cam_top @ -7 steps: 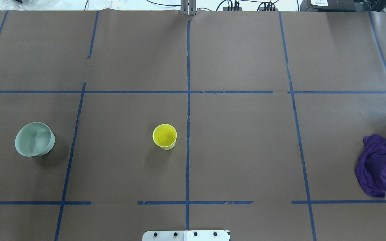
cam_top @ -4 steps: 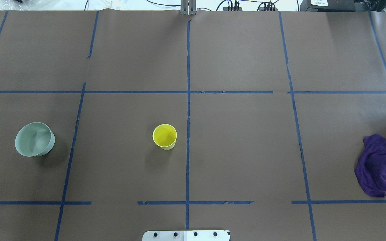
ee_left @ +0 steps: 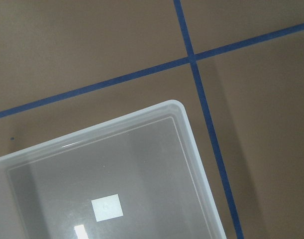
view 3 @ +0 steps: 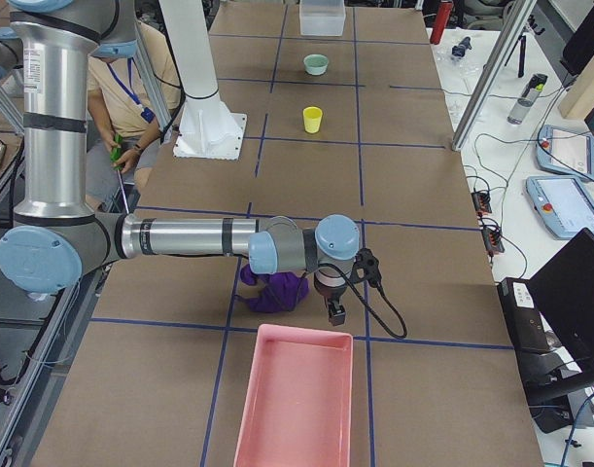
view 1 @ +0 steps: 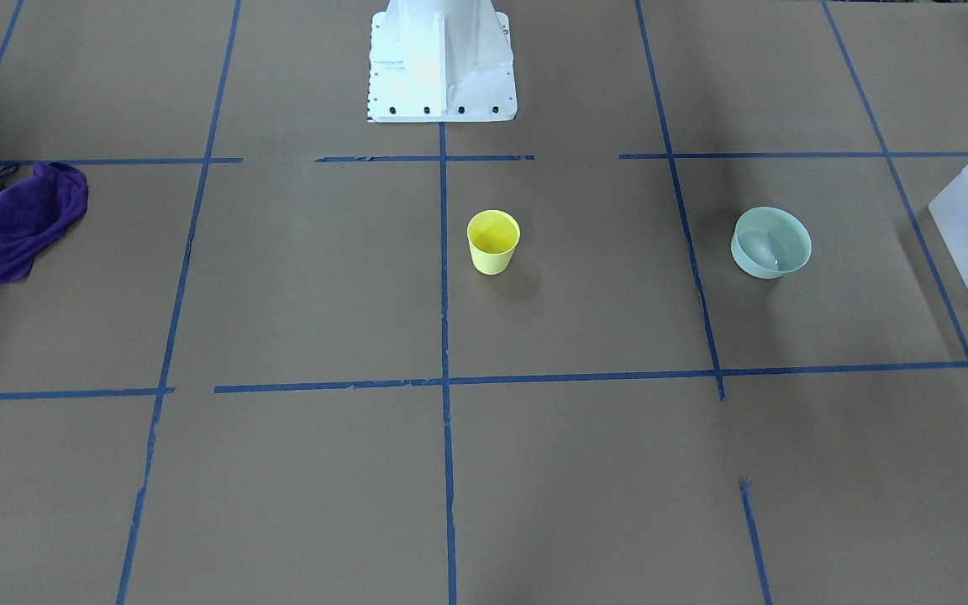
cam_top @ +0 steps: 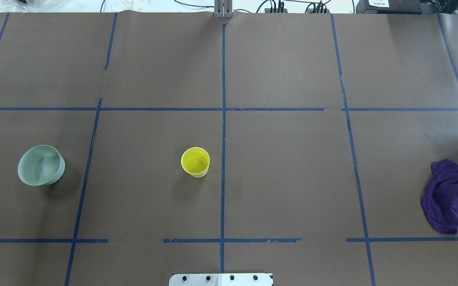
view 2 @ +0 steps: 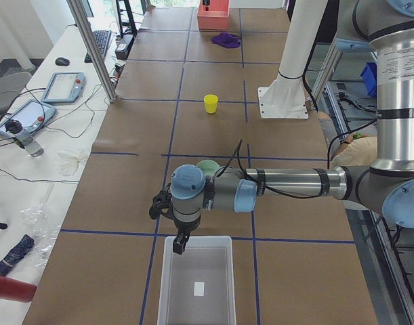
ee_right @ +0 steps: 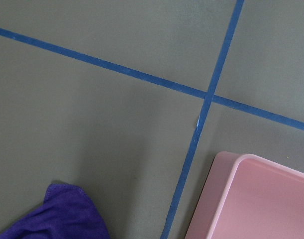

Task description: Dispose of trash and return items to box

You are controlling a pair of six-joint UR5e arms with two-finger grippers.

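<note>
The yellow cup [cam_top: 195, 161] stands upright near the table's middle, also in the front view [view 1: 493, 241]. The mint-green bowl [cam_top: 41, 165] stands at the left, but at the right in the front view [view 1: 771, 243]. The translucent box [view 2: 196, 284] sits at the table's left end; its corner shows empty in the left wrist view [ee_left: 117, 184]. My left gripper [view 2: 180, 246] hangs over the box's rim, seen only from the side, so I cannot tell its state. My right gripper [view 3: 332, 313] hangs beside a purple cloth [view 3: 277, 289]; I cannot tell its state either.
The purple cloth [cam_top: 447, 196] lies crumpled at the table's right end. A pink tray [view 3: 297, 399] sits beyond it; its corner shows in the right wrist view [ee_right: 256, 199]. The white robot base [view 1: 440, 63] stands at the table's near-robot edge. An operator sits behind the robot.
</note>
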